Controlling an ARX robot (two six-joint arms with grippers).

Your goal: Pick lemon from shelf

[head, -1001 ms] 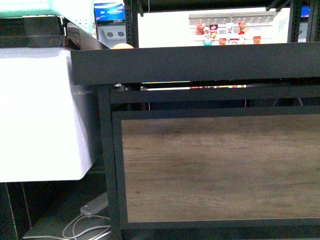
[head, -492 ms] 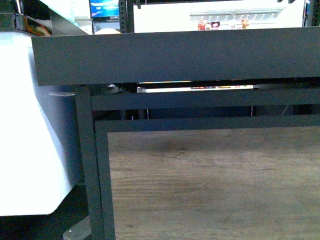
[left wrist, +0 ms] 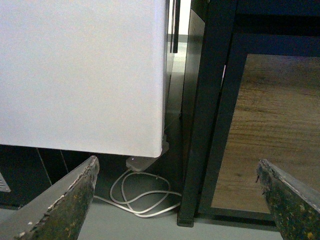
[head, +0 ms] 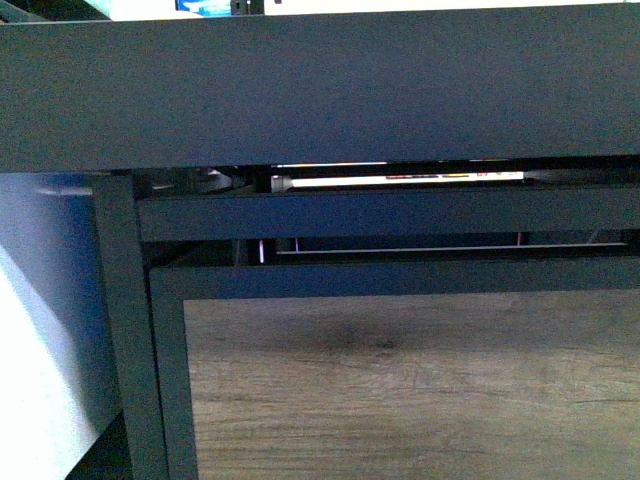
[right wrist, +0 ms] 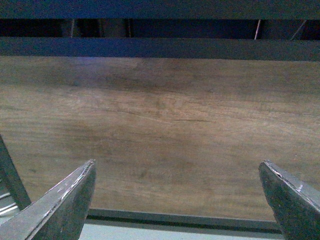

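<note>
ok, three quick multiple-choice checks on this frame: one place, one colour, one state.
1. The white cable lies: A on the tray deck; B on the floor by the shelf leg; C between the left jaws.
2. The lower panel is: A white; B red; C wood-grain brown.
3. The right gripper is: A open, empty; B shut on a lemon; C shut on the cable.
Answers: 1 B, the left wrist view shows it coiled there; 2 C, brown grain in every view; 3 A, jaws wide apart, nothing between.
</note>
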